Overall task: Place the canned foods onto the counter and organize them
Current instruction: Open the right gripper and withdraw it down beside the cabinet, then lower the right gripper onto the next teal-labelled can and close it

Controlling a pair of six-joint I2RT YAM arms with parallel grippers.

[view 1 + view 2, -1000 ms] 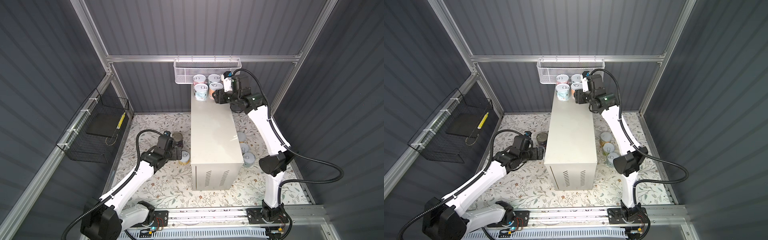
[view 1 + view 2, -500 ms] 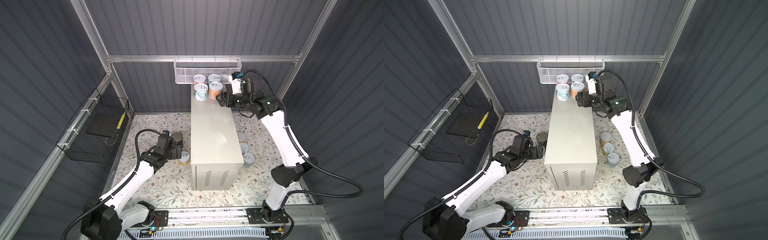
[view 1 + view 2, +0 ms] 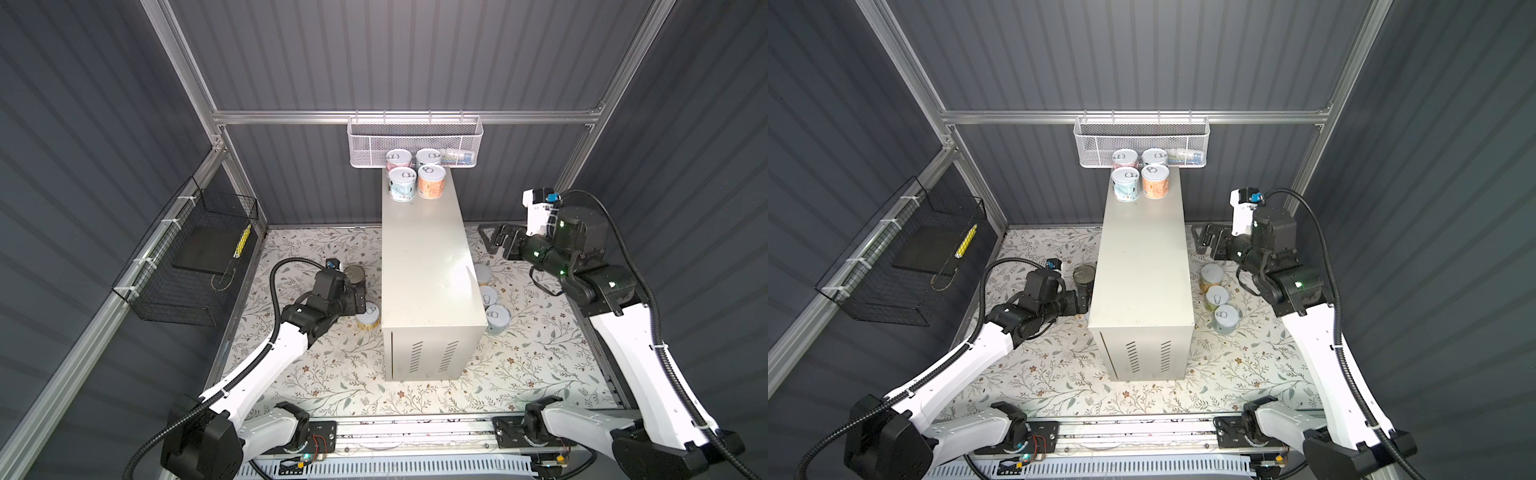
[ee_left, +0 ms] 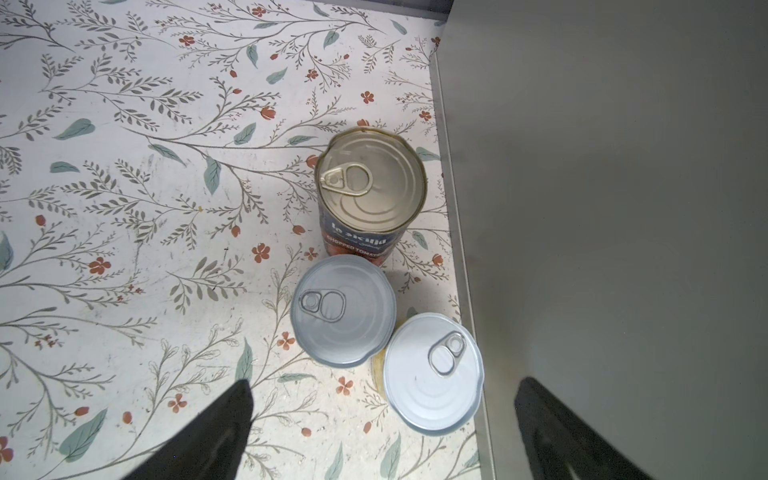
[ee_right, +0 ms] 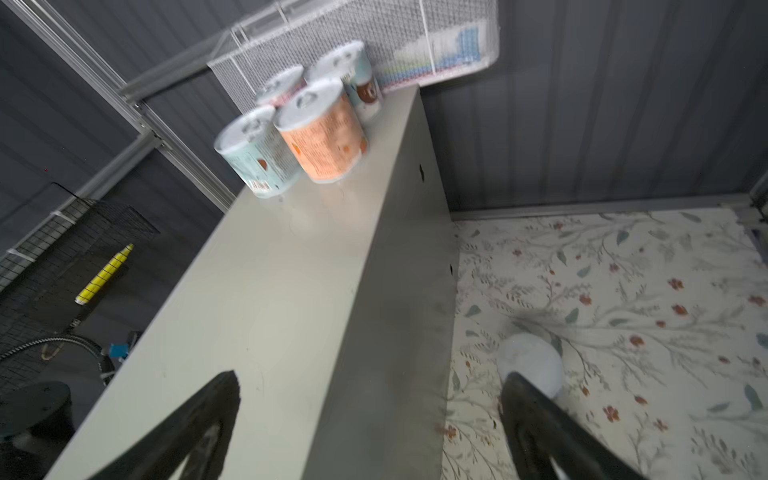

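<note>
Four small colourful pull-tab tins (image 3: 431, 189) packed tight at far end of cream-white metal cabinet tabletop (image 3: 424, 257); leaves room for six floor tins (image 3: 1217, 297) beside its base. Both spread, empty: left jaws near three, right jaws alongside cabinet.

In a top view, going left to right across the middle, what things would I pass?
Black wire basket → dark tomato can → cream counter → three small cans on the floor.
</note>
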